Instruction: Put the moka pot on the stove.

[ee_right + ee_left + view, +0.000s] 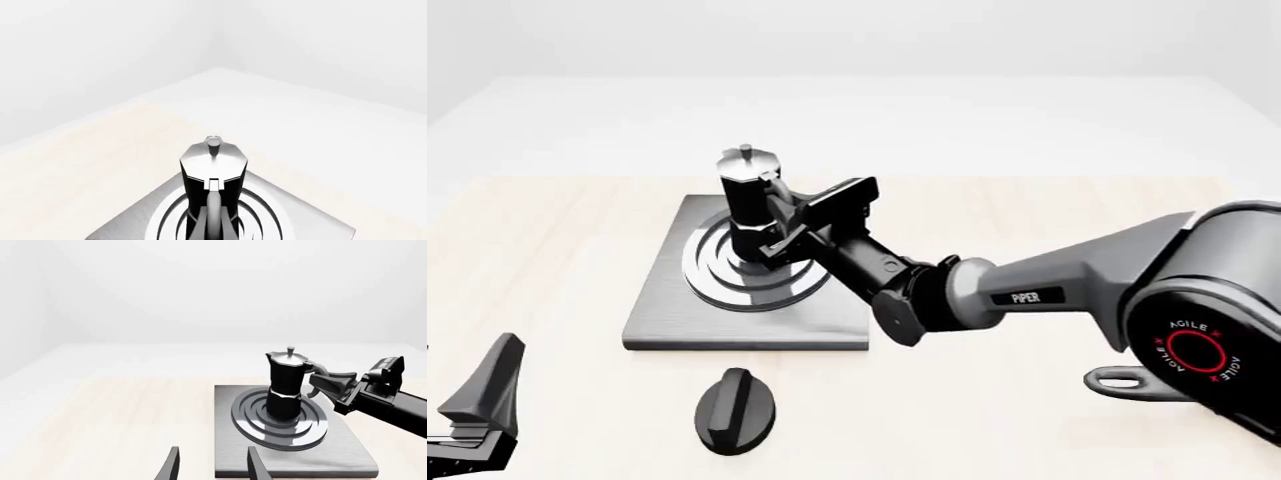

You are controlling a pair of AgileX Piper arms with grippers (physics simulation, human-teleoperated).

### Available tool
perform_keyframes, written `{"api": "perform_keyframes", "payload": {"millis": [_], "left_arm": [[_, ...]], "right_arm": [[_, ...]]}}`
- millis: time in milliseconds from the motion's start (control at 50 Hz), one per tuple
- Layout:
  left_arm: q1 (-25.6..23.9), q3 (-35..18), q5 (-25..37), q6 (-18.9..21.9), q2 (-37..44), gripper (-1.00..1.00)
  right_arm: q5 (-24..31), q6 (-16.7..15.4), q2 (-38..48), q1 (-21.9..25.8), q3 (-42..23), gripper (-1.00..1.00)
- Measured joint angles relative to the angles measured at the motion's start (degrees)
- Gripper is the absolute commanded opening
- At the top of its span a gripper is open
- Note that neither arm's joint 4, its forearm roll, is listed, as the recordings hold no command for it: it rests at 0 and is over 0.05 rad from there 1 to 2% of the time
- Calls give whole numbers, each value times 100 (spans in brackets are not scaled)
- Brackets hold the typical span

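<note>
The moka pot [747, 205], black with a silver top and knob, stands upright on the ring burner of the grey stove [667, 318]. My right gripper [782, 228] reaches in from the right and is shut on the pot's side handle. The left wrist view shows the moka pot [287, 385] on the stove [347, 450] with the right gripper [319, 381] at its handle. From the right wrist view the moka pot [212, 170] and its handle run straight ahead. My left gripper [213, 467] is open and holds nothing, near the table's front left [481, 420].
A black oval knob [734, 410] lies on the table just in front of the stove. The right arm [1028, 290] stretches across the table from the right, over the stove's front right corner.
</note>
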Motion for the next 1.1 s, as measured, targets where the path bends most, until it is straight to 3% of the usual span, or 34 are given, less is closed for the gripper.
{"api": "perform_keyframes", "payload": {"millis": [940,960,1100], "left_arm": [[0,0,0,0,0,100],[0,0,0,0,0,100],[0,0,0,0,0,100]], "right_arm": [[386,31,145,24,-296,-100],[388,32,147,23,-302,100],[412,50,186,13,-351,100]]}}
